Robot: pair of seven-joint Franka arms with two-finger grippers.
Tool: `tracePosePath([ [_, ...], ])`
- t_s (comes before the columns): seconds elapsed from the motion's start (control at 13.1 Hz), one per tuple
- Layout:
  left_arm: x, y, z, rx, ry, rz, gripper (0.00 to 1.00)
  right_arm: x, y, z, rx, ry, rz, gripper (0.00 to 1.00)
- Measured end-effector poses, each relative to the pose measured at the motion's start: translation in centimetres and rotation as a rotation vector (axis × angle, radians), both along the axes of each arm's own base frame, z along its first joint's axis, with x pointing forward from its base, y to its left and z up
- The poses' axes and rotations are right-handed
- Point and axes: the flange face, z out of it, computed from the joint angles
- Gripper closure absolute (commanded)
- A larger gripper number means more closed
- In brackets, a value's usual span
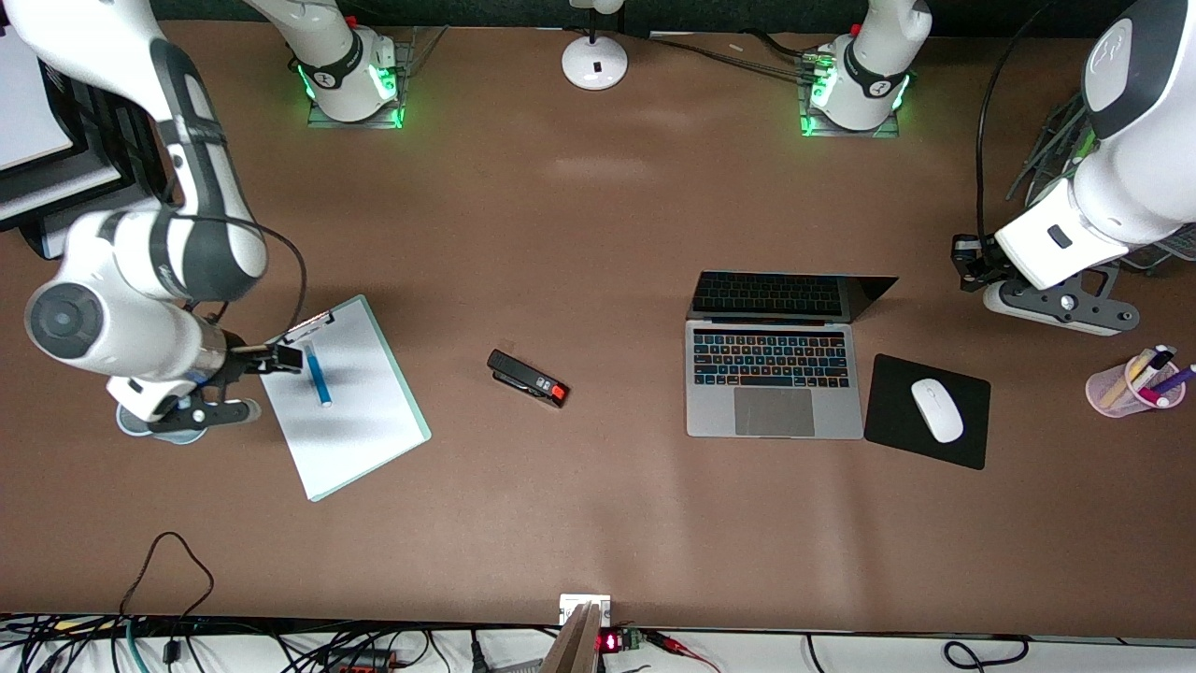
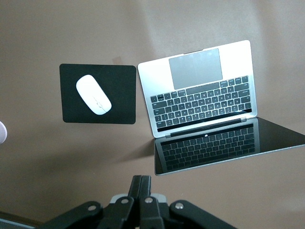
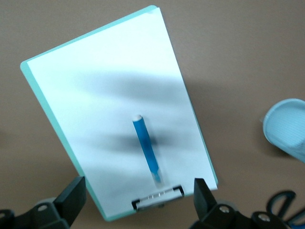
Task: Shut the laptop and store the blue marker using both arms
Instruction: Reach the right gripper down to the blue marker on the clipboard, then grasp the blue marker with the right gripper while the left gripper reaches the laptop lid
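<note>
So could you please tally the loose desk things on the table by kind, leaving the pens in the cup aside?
Laptop: 1
Mouse: 1
Mouse pad: 1
Stapler: 1
Clipboard: 1
Blue marker: 1
Pen cup: 1
Total: 7

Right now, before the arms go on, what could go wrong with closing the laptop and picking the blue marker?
1. The laptop is open beside a white mouse on its black pad; a sideways push on the screen might slide the laptop into them.
2. The left claw is shut, so pressing the lid with its narrow tip could slip off.
3. The blue marker lies loose on the clipboard, near its metal clip; the open right claw may roll it or catch the clip.
</note>
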Motion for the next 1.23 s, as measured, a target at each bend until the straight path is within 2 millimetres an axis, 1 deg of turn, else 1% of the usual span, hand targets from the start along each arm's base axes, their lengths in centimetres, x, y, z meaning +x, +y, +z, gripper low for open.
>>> tracePosePath([
  [0.15,0.0,-0.1,0.0,0.000,0.002,-0.003,1.00,0.4,0.6,-2.2,0.002,-0.007,0.032,0.00],
  [0.23,-0.1,-0.5,-0.1,-0.001,0.006,-0.009,1.00,0.5,0.7,-3.3,0.004,-0.007,0.062,0.00],
  [0.31,-0.3,-1.4,-0.1,-0.002,0.014,-0.024,1.00,0.7,0.6,-4.4,0.006,-0.007,0.094,0.00],
  [0.46,-1.2,-4.7,-0.3,-0.004,0.036,-0.036,1.00,0.8,0.6,-6.2,0.010,-0.001,0.142,0.00],
  [0.54,-1.7,-6.6,-0.9,-0.009,0.053,-0.023,1.00,0.8,0.6,-7.0,0.011,0.001,0.156,0.00],
  [0.69,-3.1,-10.1,-2.7,-0.010,0.099,0.030,0.99,0.9,0.6,-8.5,0.013,0.000,0.185,0.00],
  [0.84,-4.5,-13.8,-5.0,-0.002,0.110,0.065,0.98,1.0,0.6,-9.9,0.016,-0.006,0.226,0.03],
  [0.92,-5.3,-15.2,-6.4,0.001,0.110,0.066,0.98,1.0,0.6,-10.5,0.016,-0.006,0.236,0.04],
  [1.0,-6.1,-16.3,-8.0,0.003,0.109,0.063,0.98,1.0,0.5,-11.1,0.016,-0.002,0.239,0.06],
  [1.07,-6.9,-16.9,-9.8,0.006,0.106,0.056,0.98,0.9,0.5,-11.5,0.017,0.003,0.244,0.19],
  [1.23,-9.1,-17.8,-13.2,0.016,0.095,0.042,0.98,0.8,0.5,-12.0,0.019,0.010,0.265,0.27],
])
